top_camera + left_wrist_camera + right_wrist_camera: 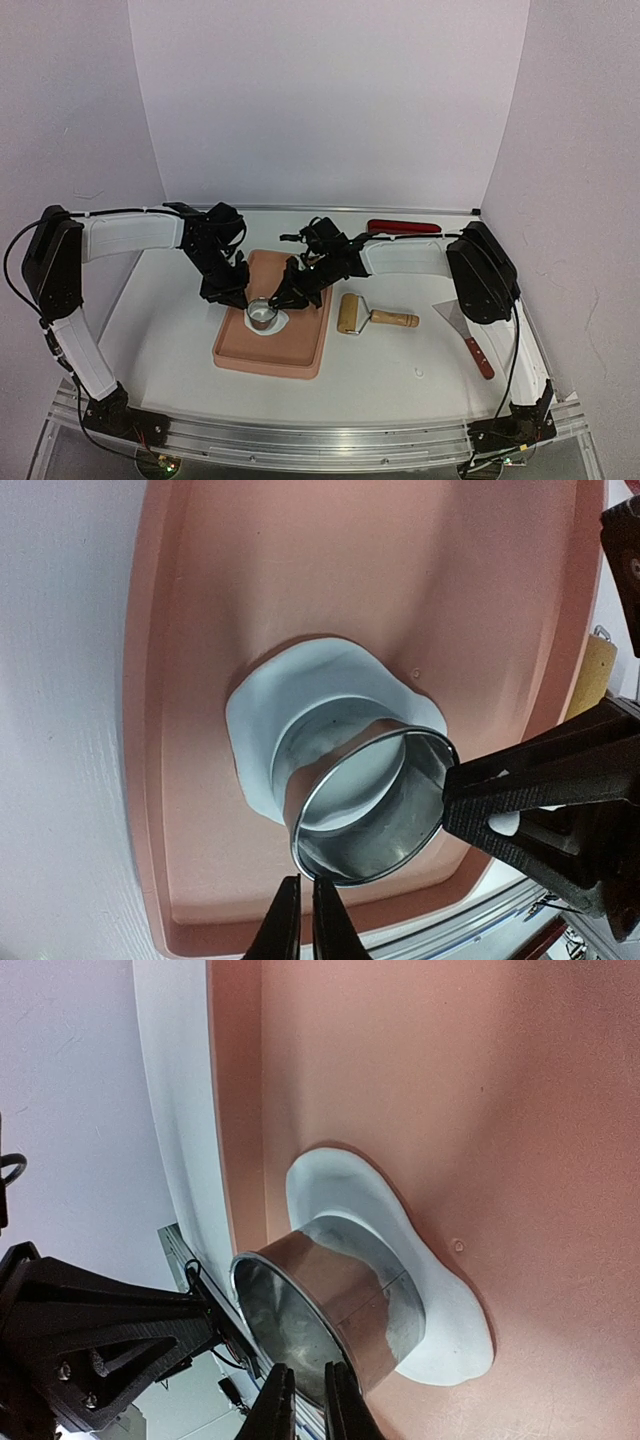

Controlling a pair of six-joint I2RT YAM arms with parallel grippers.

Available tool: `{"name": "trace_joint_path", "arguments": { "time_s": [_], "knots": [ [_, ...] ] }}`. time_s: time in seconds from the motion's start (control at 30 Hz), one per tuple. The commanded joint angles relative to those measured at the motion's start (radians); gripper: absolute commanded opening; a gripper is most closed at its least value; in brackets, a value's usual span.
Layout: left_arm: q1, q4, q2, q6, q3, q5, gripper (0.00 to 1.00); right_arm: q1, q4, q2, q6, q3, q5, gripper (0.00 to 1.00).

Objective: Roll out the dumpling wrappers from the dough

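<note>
steel ring cutter clamped at the rim by left gripper and right gripper from two sides, to press evenly through dough on pink tray.

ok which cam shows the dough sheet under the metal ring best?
Left wrist. It looks almost straight down on the dough, so most of its uneven outline around the metal ring shows. Right wrist sees it at a slant, the ring hiding one side. Top external shows only a small white patch on the tray.
</note>
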Motion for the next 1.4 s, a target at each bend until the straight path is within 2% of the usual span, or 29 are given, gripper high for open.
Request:
{"name": "trace_joint_path", "arguments": {
  "time_s": [0.0, 1.37],
  "knots": [
    [0.004, 0.017, 0.024, 0.028, 0.031, 0.023, 0.07, 0.004, 0.019, 0.021, -0.015, 0.034, -0.006, 0.13],
    [0.005, 0.028, 0.125, 0.053, -0.016, 0.012, 0.04, -0.017, 0.019, 0.058, -0.049, -0.006, -0.023, 0.11]
  ]
}}
